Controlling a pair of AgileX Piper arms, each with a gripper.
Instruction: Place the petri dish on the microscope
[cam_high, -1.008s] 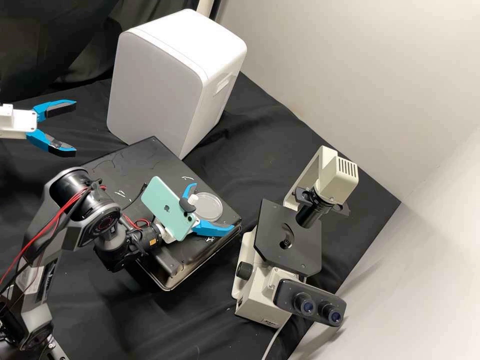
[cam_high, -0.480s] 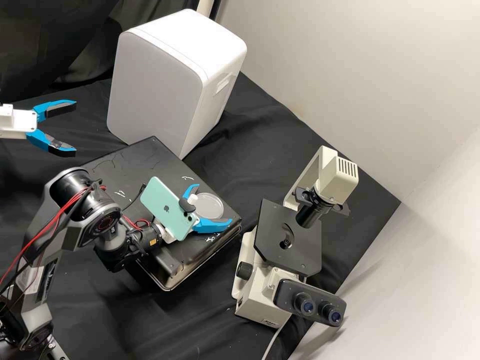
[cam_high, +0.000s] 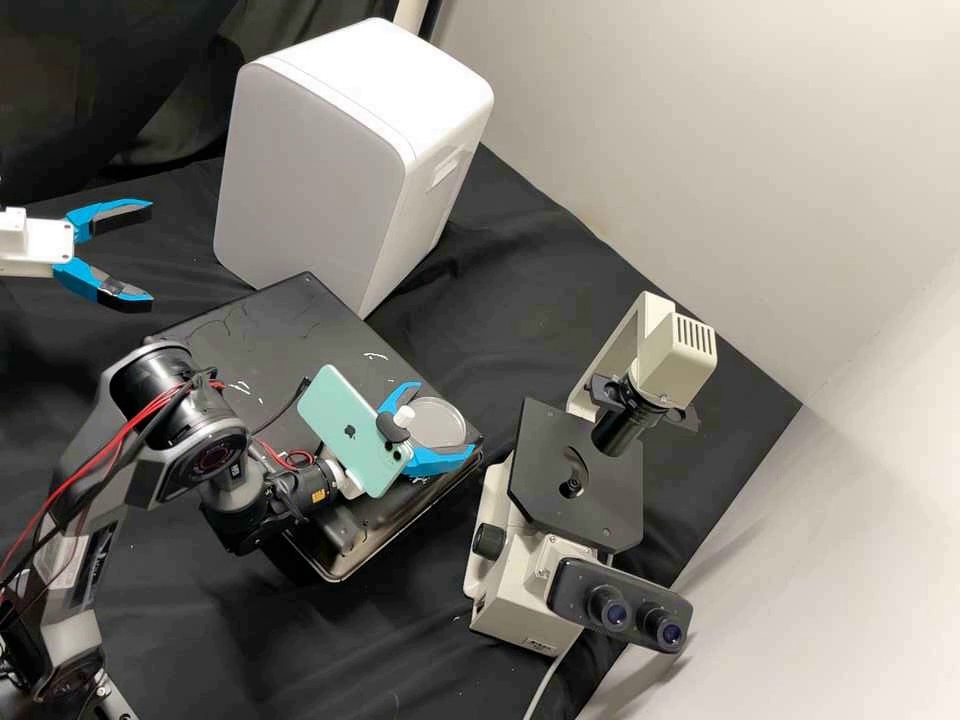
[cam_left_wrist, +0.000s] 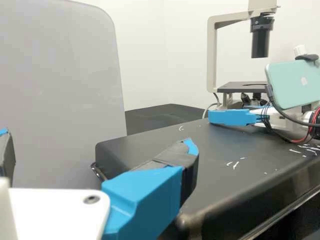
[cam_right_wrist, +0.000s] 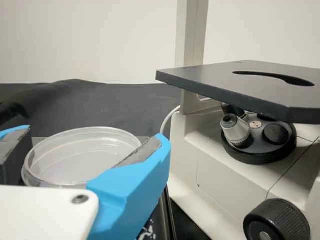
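Note:
The clear petri dish (cam_high: 438, 422) sits at the right corner of a black raised tray (cam_high: 250, 335), between the blue fingers of my right gripper (cam_high: 428, 425). In the right wrist view both pads press against the rim of the petri dish (cam_right_wrist: 75, 155), so the right gripper (cam_right_wrist: 90, 150) is shut on it. The white microscope (cam_high: 560, 520) stands just to the right, its flat black stage (cam_high: 575, 480) bare; the stage (cam_right_wrist: 250, 85) is a little higher than the dish. My left gripper (cam_high: 105, 250) hangs open at the far left, holding nothing.
A tall white box (cam_high: 350, 150) stands behind the tray. A mint-green phone (cam_high: 350, 430) is mounted on the right wrist. The microscope's lamp arm (cam_high: 660, 350) overhangs the stage. A white wall runs along the bench's right side.
The right gripper's fingers closed in on the petri dish and shifted with it to the right, toward the tray's corner. The left arm stayed put.

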